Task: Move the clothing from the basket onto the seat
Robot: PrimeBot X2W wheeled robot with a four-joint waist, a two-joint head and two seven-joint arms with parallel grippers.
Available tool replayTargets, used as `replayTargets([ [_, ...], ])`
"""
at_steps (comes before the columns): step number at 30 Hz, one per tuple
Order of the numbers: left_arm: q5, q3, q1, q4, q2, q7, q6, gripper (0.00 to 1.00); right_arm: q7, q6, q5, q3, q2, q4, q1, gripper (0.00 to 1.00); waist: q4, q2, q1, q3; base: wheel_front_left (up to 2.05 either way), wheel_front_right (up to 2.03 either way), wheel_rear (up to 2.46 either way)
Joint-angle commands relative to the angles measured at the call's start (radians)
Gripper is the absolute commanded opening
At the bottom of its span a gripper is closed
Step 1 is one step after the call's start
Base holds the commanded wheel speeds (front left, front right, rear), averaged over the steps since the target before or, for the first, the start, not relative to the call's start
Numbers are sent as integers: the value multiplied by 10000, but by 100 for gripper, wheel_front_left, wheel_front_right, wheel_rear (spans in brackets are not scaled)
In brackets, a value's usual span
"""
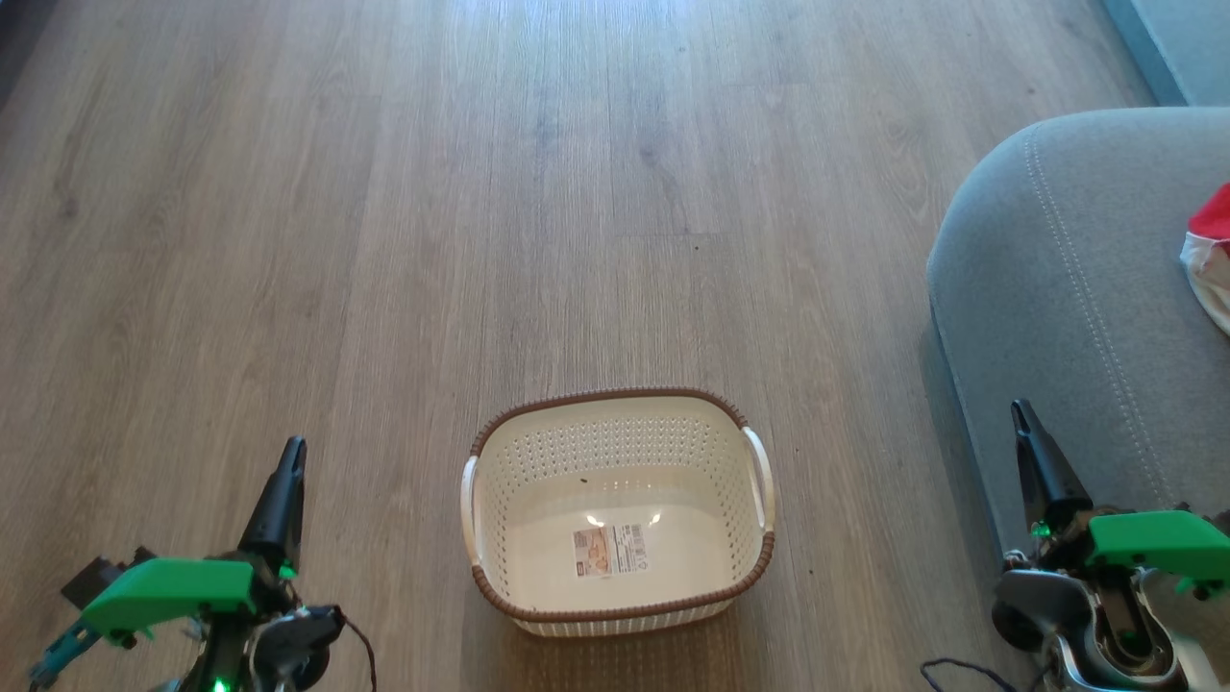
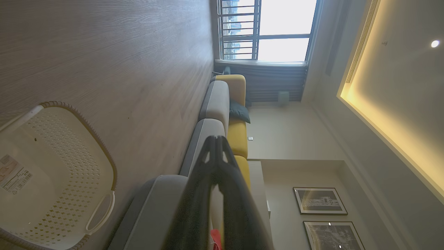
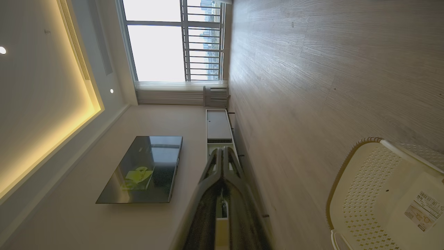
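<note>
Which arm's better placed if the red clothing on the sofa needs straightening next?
Right, likely: the right gripper is by the seat holding the clothing; the left gripper is to the left of the empty basket.

Perforated glossy plastic basket [image 1: 615, 452], matt grey fabric seat [image 1: 1057, 288], wood-grain plank floor [image 1: 384, 192].

- I'm looking at a wood-plank floor [image 1: 384, 240], and the cream basket [image 1: 615, 394] stands on it, near the sofa but apart from it.
- The grey seat [image 1: 1057, 288] stands on that floor at my right, with red-and-white clothing [image 1: 1213, 255] lying on its cushion.
</note>
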Motion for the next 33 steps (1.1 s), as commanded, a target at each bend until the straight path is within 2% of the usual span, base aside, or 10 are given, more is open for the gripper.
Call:
replayTargets([
  [1, -61, 339, -474, -340, 112, 73, -92, 0, 40, 6, 63, 175, -35, -391, -314, 0, 0, -1, 0, 0, 0, 0, 0],
  [33, -61, 339, -473, -341, 112, 73, -92, 0, 40, 6, 63, 175, -35, -391, -314, 0, 0, -1, 0, 0, 0, 0, 0],
])
